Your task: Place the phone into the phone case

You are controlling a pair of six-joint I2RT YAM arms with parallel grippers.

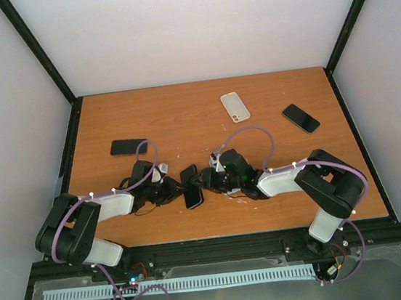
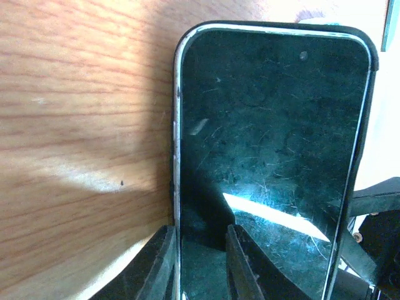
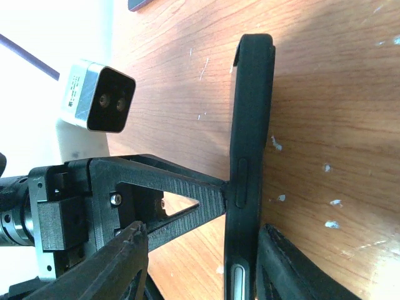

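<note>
A black phone (image 1: 191,186) is held tilted above the table's near middle, between both grippers. In the left wrist view its dark screen (image 2: 269,156) has a black case (image 2: 373,56) round the top and right edges, while the silver left edge is bare. My left gripper (image 1: 177,190) is partly open at that left edge (image 2: 199,232), its fingertips on the screen side. In the right wrist view the case (image 3: 252,125) shows edge-on. My right gripper (image 1: 206,183) is open around it (image 3: 203,234), with one finger (image 3: 294,262) close against the case's back.
A second black phone (image 1: 128,146) lies at the left of the wooden table (image 1: 182,116). A white case (image 1: 235,107) lies at the back middle. Another black phone (image 1: 300,118) lies at the right. The left wrist's camera (image 3: 99,97) is close to the right gripper.
</note>
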